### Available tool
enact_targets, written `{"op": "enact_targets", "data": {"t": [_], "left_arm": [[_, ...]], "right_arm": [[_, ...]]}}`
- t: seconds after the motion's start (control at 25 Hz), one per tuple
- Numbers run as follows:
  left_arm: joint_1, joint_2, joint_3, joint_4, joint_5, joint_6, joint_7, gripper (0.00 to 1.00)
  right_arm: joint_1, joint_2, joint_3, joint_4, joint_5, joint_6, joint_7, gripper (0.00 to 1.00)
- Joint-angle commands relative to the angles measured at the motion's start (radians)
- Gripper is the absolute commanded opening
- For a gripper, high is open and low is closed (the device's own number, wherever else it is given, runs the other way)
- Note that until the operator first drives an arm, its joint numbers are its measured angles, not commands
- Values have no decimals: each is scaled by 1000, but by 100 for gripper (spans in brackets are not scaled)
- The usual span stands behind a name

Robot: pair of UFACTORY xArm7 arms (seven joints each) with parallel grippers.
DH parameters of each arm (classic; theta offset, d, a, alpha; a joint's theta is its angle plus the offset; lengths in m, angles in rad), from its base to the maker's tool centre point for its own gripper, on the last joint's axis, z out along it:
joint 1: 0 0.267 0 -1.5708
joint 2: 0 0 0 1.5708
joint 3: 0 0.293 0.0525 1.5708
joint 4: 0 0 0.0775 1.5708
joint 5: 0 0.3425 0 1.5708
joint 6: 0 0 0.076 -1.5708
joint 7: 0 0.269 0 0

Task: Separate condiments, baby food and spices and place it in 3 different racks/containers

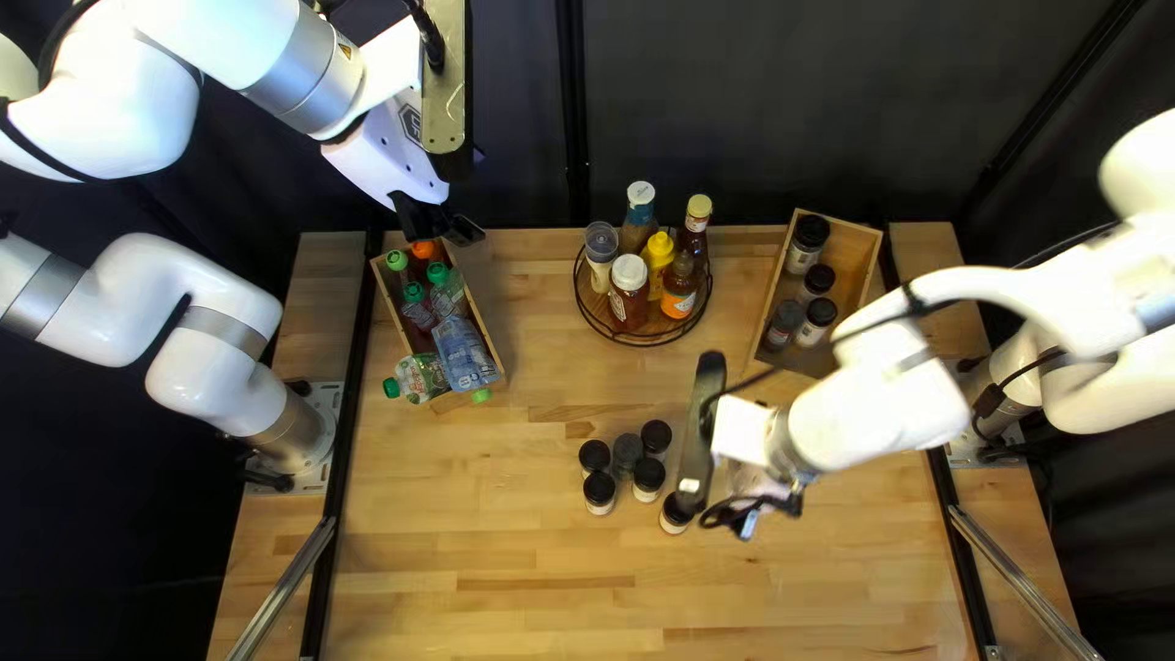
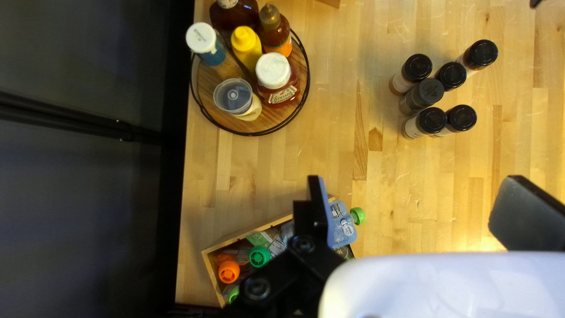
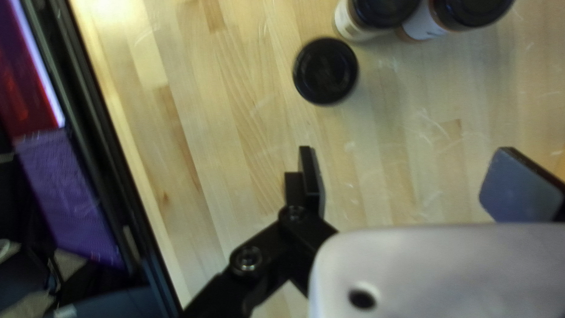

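Note:
In the top left view, my left gripper (image 1: 438,225) hangs above the far end of the crate (image 1: 495,351) of baby food pouches (image 1: 463,349). Its fingers stand open with nothing between them in the left wrist view (image 2: 419,206). Condiment bottles (image 1: 629,276) fill a round rack (image 1: 648,339). Several black-lidded spice jars (image 1: 599,492) stand mid-table; more spice jars (image 1: 818,321) are in the right crate (image 1: 854,252). My right gripper (image 1: 761,504), partly hidden by its arm, is low beside the nearest loose jar. Open and empty in the right wrist view (image 3: 412,181), it has a jar (image 3: 325,72) ahead.
One pouch (image 1: 421,378) lies at the left crate's near end, its green cap over the table (image 1: 514,612). The right arm crosses above the table near the right crate. Dark rails (image 1: 348,429) run along both table sides, and a curtain (image 1: 783,110) hangs behind.

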Motion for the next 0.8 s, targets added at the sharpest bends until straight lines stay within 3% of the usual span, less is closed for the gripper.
{"op": "enact_targets", "data": {"t": [0.04, 0.44, 0.48, 0.52, 0.8], "left_arm": [[0, 0, 0, 0, 0, 0, 0, 100], [0, 0, 0, 0, 0, 0, 0, 100], [0, 0, 0, 0, 0, 0, 0, 100], [0, 0, 0, 0, 0, 0, 0, 100], [0, 0, 0, 0, 0, 0, 0, 100]], "right_arm": [[15, 71, -18, 29, -75, -19, 69, 100], [26, 184, -57, 85, -158, -25, 115, 100], [27, 191, -59, 90, -161, -26, 116, 38], [30, 197, -61, 97, -165, -21, 119, 0], [16, 143, -34, 69, -111, -21, 63, 0]]}}
